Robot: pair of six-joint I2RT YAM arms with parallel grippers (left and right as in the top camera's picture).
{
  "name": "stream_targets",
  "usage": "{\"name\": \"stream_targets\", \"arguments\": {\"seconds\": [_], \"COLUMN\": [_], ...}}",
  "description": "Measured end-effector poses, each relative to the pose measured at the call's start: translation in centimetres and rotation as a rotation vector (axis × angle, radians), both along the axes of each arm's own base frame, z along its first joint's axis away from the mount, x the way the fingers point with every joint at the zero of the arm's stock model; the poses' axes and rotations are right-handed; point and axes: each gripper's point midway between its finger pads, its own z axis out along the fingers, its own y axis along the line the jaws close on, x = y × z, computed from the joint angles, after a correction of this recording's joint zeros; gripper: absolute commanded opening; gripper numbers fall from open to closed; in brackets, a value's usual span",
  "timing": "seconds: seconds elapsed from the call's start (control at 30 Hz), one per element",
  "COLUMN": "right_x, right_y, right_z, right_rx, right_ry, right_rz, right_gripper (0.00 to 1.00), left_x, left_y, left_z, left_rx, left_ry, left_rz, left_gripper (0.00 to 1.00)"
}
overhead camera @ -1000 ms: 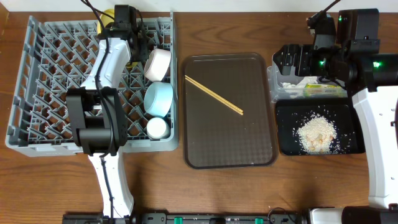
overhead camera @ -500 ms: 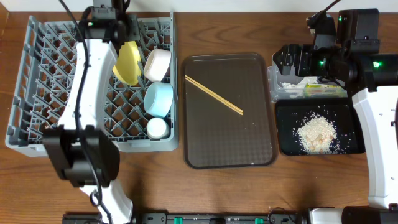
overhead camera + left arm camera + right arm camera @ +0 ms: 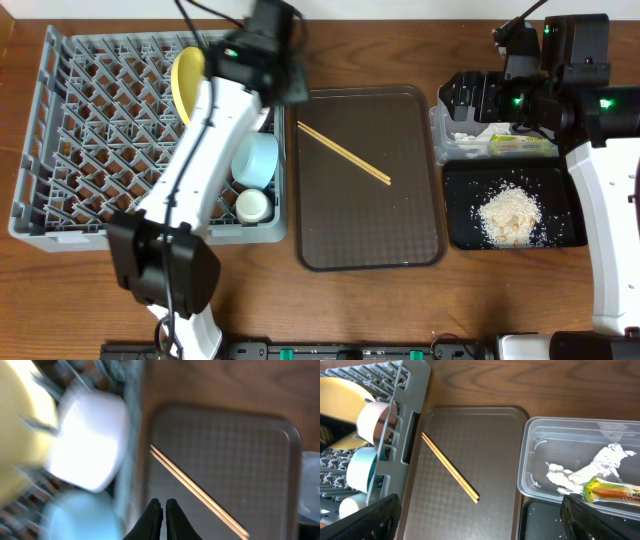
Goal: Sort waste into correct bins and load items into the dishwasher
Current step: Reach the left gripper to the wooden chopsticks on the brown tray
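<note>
Right wrist view shows tissue (image 3: 580,472) and wrapper (image 3: 612,491) inside the clear tub (image 3: 540,460), right jaws spread wide, empty; only overhead shows the rice pile (image 3: 508,215) on the black tray (image 3: 460,225). Chopsticks (image 3: 343,153) lie diagonally on the brown tray (image 3: 420,200); the plate (image 3: 183,82) stands on edge in the rack (image 3: 60,150). Left jaws, pressed together and empty, have swung from the rack's back edge to the brown tray's corner.

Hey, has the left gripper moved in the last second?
Yes. In the overhead view the left gripper has swung right, from above the grey rack's back rows to its right edge, beside the brown tray.
</note>
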Motion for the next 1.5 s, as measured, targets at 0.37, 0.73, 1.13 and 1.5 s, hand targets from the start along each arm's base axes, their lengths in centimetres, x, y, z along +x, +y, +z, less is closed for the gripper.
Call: {"name": "stream_targets", "arguments": {"seconds": [0.37, 0.73, 1.13, 1.5], "right_x": [0.0, 0.0, 0.0, 0.0], "right_y": [0.0, 0.0, 0.0, 0.0], "right_z": [0.0, 0.0, 0.0, 0.0], "right_rx": [0.000, 0.000, 0.000, 0.000], "right_ry": [0.001, 0.001, 0.000, 0.000], "right_rz": [0.000, 0.000, 0.000, 0.000], "right_gripper": [0.99, 0.99, 0.99, 0.99], "left_x": [-3.6, -3.4, -2.6, -2.6], "left_y": [-9.7, -11.6, -11.3, -10.5], "left_z": [-7.3, -15.4, -16.2, -16.9], "left_rx": [-0.074, -0.063, -0.056, -0.026], "left_ry": [0.057, 0.153, 0.133, 0.113], "left_rz": [-0.035, 0.040, 0.098, 0.117], "left_gripper": [0.22, 0.23, 0.28, 0.36]}}
